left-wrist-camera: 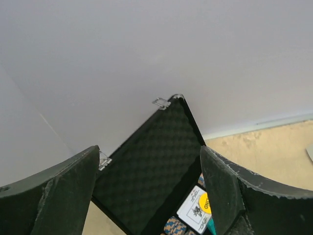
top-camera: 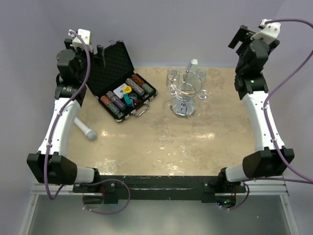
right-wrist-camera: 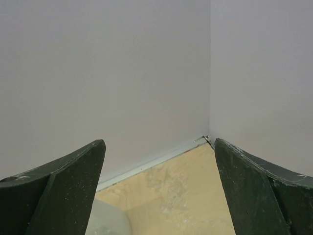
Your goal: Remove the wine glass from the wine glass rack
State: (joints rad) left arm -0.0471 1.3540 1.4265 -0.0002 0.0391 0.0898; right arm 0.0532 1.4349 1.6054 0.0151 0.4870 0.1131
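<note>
1. Wine glass rack (top-camera: 183, 100) stands upright at the rear centre of the surface (top-camera: 205, 142), chrome wire, round mirrored base down.
2. Wine glass (top-camera: 172, 78) hangs on the rack's left side. More clear glasses hang around the loops, exact count can't tell.
3. Left end effector (left-wrist-camera: 149, 161) is spread wide with nothing between the fingers. It is raised at the far left and faces the foam lid of the black case (top-camera: 115, 66).
4. Case lies open left of the rack, close beside it, with rows of chips (top-camera: 128, 93) inside.
5. Right end effector (right-wrist-camera: 159, 147) is also spread wide and empty. It is raised at the far right, faces the wall corner, and is well apart from the rack.
6. Grey cylinder (top-camera: 86, 130) lies on the surface just beside the left arm.
</note>
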